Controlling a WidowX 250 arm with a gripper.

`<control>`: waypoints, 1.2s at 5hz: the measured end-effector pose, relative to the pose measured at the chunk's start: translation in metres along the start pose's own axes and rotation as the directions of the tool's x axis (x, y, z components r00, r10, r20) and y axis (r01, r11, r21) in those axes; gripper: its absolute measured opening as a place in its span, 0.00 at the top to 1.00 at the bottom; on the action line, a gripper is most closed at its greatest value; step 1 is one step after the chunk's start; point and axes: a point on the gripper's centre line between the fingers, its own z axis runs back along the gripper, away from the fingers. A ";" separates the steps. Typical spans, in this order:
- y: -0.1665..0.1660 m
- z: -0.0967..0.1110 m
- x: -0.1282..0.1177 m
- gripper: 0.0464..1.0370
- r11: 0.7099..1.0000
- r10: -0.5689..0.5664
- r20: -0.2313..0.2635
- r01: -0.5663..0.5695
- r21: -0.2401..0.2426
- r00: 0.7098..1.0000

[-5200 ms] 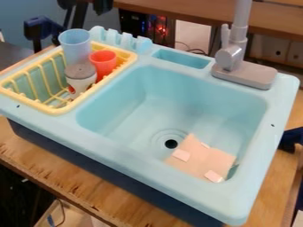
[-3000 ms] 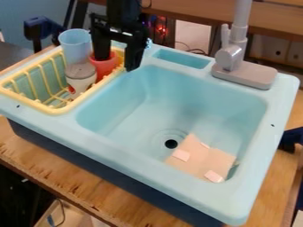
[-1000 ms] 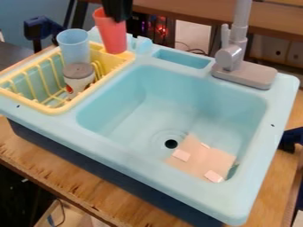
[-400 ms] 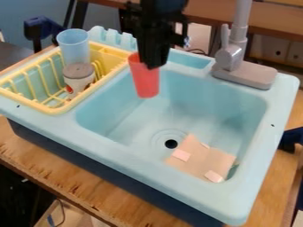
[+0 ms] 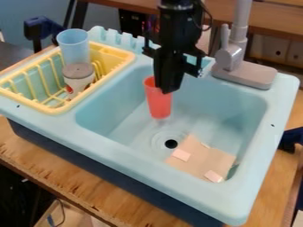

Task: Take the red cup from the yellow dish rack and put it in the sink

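The gripper [image 5: 167, 89] has its fingers [image 5: 168, 79] closed on the red cup [image 5: 158, 104] (roughly upright) in the blue sink [image 5: 145, 167]

Toy sink [image 5: 142, 164] on wooden table [image 5: 59, 170]

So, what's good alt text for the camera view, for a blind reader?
A black gripper holds a red cup inside a blue sink. A tan sheet lies by the drain; a yellow rack at left holds a blue cup and white container.
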 end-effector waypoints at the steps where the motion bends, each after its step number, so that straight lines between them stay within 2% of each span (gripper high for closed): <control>1: -0.008 -0.014 0.008 0.97 1.000 -0.017 -0.014 0.017 0.000 1.000; 2: -0.012 -0.017 0.014 0.97 0.999 -0.033 -0.011 0.033 0.016 0.999; 3: -0.014 -0.017 0.018 0.94 0.998 -0.055 0.012 0.055 0.005 0.998; 4: -0.015 -0.017 0.017 0.75 0.998 -0.059 0.002 0.059 -0.006 0.998; 5: -0.017 -0.009 0.018 0.48 0.999 -0.044 0.014 0.044 -0.016 0.999; 6: -0.017 0.009 0.019 0.18 0.999 -0.032 0.058 0.033 -0.009 0.998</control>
